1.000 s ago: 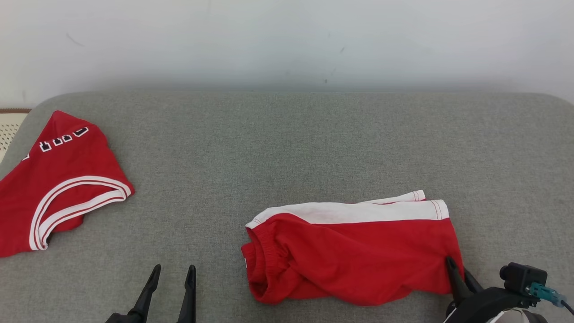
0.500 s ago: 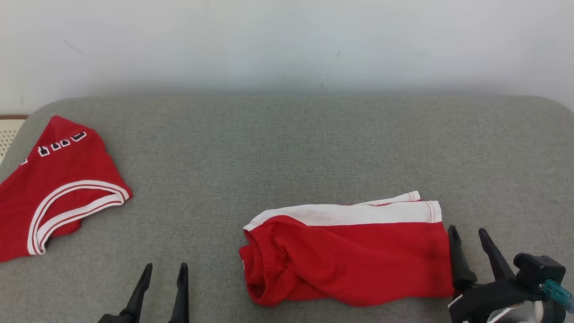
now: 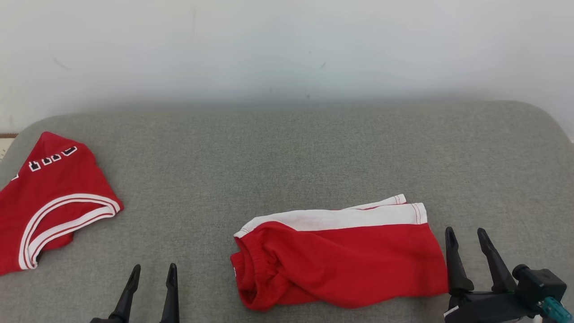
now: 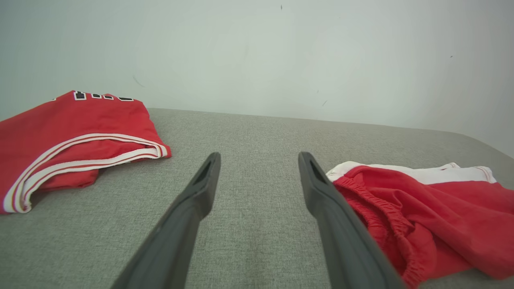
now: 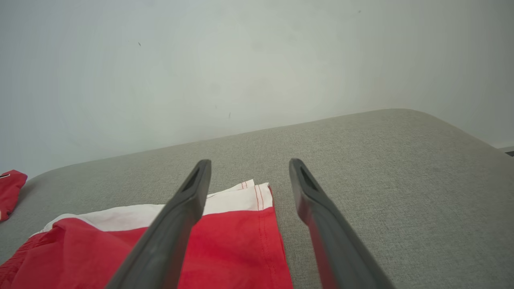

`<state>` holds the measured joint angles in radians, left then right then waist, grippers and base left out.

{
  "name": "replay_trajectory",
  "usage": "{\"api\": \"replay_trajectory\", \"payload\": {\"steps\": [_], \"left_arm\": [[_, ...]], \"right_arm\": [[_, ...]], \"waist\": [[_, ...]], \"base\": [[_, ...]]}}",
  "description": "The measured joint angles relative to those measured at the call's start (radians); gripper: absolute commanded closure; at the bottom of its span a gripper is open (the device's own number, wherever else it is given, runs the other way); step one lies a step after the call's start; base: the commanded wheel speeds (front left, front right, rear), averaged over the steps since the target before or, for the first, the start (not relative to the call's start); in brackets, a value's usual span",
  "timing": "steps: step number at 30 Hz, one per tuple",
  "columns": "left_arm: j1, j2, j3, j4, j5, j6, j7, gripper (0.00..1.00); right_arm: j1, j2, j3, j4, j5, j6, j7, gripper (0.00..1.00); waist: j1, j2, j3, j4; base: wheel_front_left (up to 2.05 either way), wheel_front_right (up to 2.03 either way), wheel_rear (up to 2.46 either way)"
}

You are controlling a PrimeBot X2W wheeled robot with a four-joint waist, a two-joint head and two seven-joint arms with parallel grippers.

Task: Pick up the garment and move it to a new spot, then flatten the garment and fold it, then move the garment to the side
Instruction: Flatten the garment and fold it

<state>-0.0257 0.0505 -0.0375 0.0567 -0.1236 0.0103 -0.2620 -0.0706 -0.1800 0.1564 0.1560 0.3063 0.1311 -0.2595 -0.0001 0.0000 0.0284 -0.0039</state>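
The garment (image 3: 341,260) is a pair of red shorts with a white side stripe, lying folded on the grey padded surface (image 3: 287,157), waistband to the left. My right gripper (image 3: 465,233) stands open just right of the shorts' hem, apart from the cloth, nothing between its fingers. In the right wrist view the gripper (image 5: 249,164) hovers over the hem corner of the shorts (image 5: 225,249). My left gripper (image 3: 154,269) is open and holds nothing, at the lower left, a gap away from the waistband. The left wrist view shows its fingers (image 4: 259,160) left of the shorts (image 4: 421,216).
A second red garment, a jersey (image 3: 49,202) with white trim and lettering, lies at the surface's far left edge; it also appears as the jersey (image 4: 72,132) in the left wrist view. A pale wall (image 3: 287,54) rises behind the surface. The surface's right corner curves off well beyond my right gripper.
My right gripper has opened, let go of the shorts' lower right hem and drawn off to the right. The head camera has shifted, so the whole picture sits lower and further left.
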Motion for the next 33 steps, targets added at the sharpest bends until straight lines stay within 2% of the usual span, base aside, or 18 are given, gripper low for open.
{"api": "replay_trajectory", "payload": {"steps": [13, 33], "left_arm": [[0.013, 0.0, 0.016, -0.008, 0.052, -0.008, 0.0, 0.0], [0.026, 0.0, 0.021, -0.018, 0.065, 0.008, 0.0, 0.0]], "right_arm": [[0.083, 0.065, -0.048, -0.078, -0.047, 0.0, -0.002, 0.0], [0.088, 0.068, -0.052, -0.082, -0.071, 0.0, -0.002, 0.0]], "waist": [[0.0, 0.0, -0.024, -0.028], [0.0, 0.0, -0.034, -0.031]], "base": [[0.0, 0.0, 0.0], [0.0, 0.0, 0.0]]}}
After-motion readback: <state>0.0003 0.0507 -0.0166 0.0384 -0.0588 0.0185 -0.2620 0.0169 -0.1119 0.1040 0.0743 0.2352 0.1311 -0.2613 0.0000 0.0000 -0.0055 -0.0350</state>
